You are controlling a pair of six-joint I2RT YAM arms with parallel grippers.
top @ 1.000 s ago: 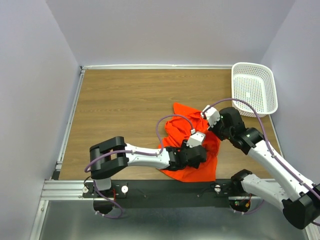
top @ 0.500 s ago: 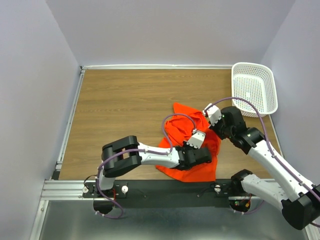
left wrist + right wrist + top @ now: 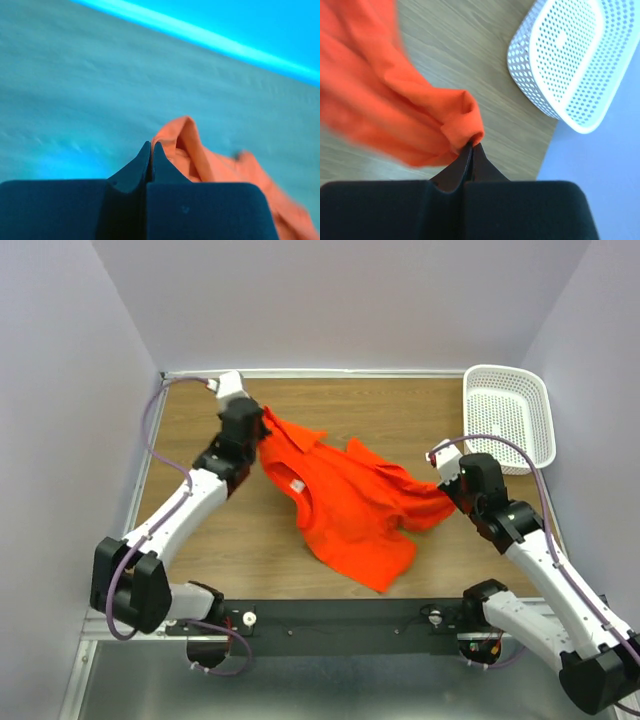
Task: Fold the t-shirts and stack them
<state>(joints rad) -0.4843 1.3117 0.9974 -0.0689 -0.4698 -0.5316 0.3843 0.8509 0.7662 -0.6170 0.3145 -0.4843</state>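
One bright orange-red t-shirt [image 3: 345,500] is stretched out between my two grippers over the wooden table, its white neck label [image 3: 297,486] facing up. My left gripper [image 3: 256,432] is at the far left and is shut on the shirt's left end; the cloth [image 3: 200,155] bunches beside its tips [image 3: 151,146]. My right gripper [image 3: 448,490] is shut on the shirt's right end, a rolled hem [image 3: 462,125] pinched at its tips [image 3: 471,146]. The shirt's lower part hangs toward the near edge.
A white plastic lattice basket [image 3: 508,415] stands at the back right corner and also shows in the right wrist view [image 3: 570,60]. Grey walls close the table on three sides. A black rail [image 3: 340,615] runs along the near edge.
My left arm has swung from the near middle to the far left, pulling the shirt with it. The shirt has gone from a crumpled heap to a spread sheet. My right gripper shifted slightly right.
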